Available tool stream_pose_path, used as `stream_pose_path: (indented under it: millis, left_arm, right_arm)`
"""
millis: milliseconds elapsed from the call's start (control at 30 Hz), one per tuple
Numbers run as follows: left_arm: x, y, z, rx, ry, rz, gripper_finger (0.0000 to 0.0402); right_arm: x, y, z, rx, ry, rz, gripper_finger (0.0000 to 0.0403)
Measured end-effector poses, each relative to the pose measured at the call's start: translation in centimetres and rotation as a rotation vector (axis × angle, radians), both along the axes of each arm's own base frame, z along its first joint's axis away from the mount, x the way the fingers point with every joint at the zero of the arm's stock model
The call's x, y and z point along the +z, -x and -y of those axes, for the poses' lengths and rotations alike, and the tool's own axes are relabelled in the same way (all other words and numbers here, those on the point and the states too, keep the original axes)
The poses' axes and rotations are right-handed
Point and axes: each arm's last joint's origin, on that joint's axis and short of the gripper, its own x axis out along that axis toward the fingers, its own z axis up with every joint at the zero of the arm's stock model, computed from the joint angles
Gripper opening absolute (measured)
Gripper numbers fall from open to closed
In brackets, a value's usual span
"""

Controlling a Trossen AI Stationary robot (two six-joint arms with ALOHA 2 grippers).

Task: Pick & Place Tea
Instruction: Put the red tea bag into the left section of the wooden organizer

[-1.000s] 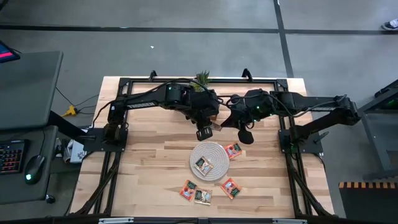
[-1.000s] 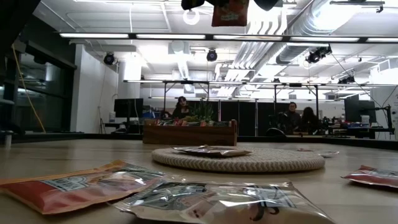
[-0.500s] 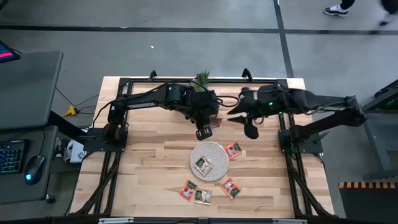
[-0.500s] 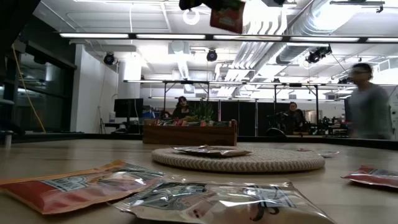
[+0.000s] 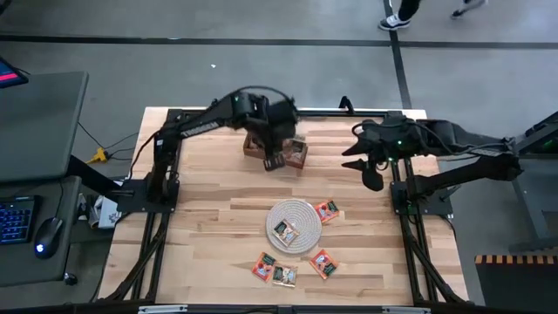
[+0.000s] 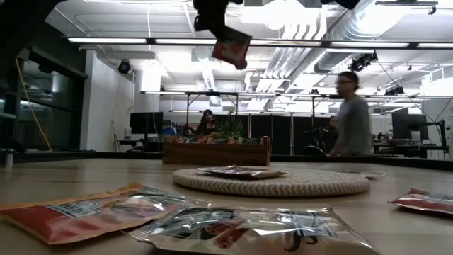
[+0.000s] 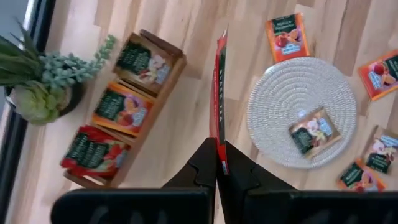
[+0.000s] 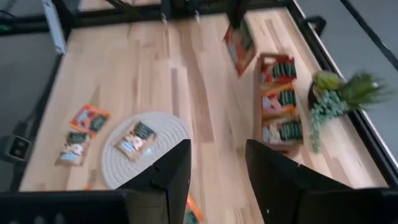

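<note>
Above the wooden tray [image 5: 277,153] at the far side | left gripper [image 7: 216,163] pinching 1 red tea sachet [image 7: 218,106] edge-on, in the air | right gripper [image 8: 216,167] spread, empty, far right | risk: thin pinch, sachet may swing and miss its compartment.

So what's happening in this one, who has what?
The left hand is shut on a red tea sachet, holding it edge-on in the air near the wooden tray at the back of the table, where sachets already fill its compartments. The right hand is open and empty, off to the table's right side. One sachet lies on the round woven mat; four more lie loose on the table around it.
</note>
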Motion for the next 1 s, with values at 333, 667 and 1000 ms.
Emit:
stream_pose_path:
  millis: [333, 667, 1000]
  left_arm:
    - [1.4, 2.9, -7.5, -0.091, 0.061, 0.121, 0.0000]
    - [3.1, 5.1, -12.5, -0.166, 0.106, 0.410, 0.0000]
    - [-0.8, 0.1, -10.7, -0.270, 0.155, 0.559, 0.0000]
  right_arm:
    - [-2.1, 0.5, 1.0, -0.228, 0.062, -0.043, 0.0150]
    - [-2.6, 0.4, 3.3, -0.400, -0.019, -0.006, 0.0150]
    - [-2.6, 0.8, 4.6, -0.488, -0.022, -0.003, 0.0150]
